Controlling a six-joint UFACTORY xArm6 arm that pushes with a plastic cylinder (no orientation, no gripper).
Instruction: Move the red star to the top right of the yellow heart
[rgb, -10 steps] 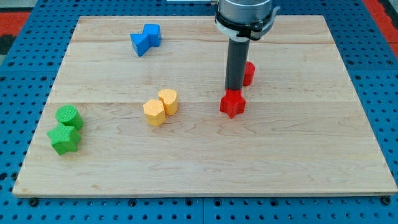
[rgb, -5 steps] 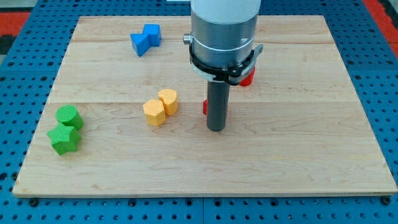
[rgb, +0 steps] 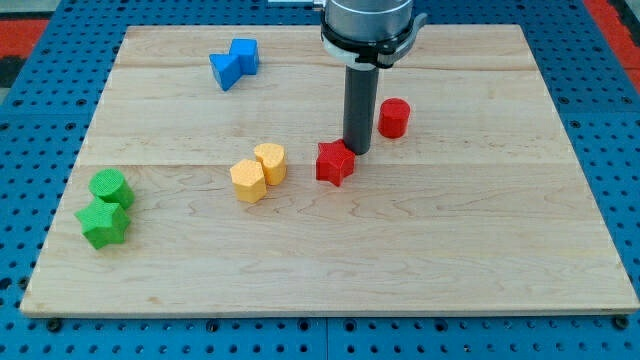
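Observation:
The red star (rgb: 335, 163) lies near the board's middle. The yellow heart (rgb: 270, 161) sits to its left, touching a yellow hexagon (rgb: 248, 181) on the heart's lower left. The star is level with the heart, a short gap to its right. My tip (rgb: 357, 151) stands just at the star's upper right, touching or almost touching it. A red cylinder (rgb: 394, 117) stands to the right of the rod.
Two blue blocks (rgb: 234, 63) lie touching at the view's top left. A green cylinder (rgb: 109, 187) and a green star (rgb: 103, 223) sit at the left edge of the wooden board (rgb: 480, 250).
The red star has slid left, toward the yellow heart. My tip swung down below the star and is now back up at its upper right.

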